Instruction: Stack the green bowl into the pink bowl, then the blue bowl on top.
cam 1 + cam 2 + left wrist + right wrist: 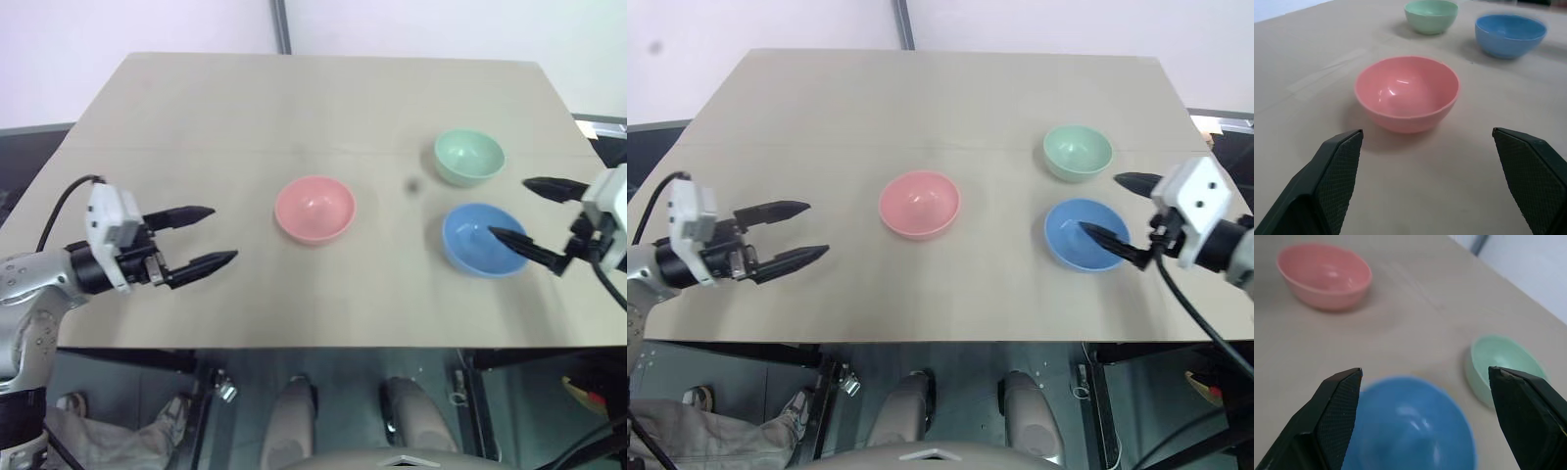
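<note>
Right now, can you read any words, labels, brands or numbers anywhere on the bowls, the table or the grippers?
None can be read.
Pink bowl: plain, no text.
Green bowl: plain, no text.
Blue bowl: plain, no text.
Table: bare surface, no label.
Left gripper and right gripper: no marking that can be read.
</note>
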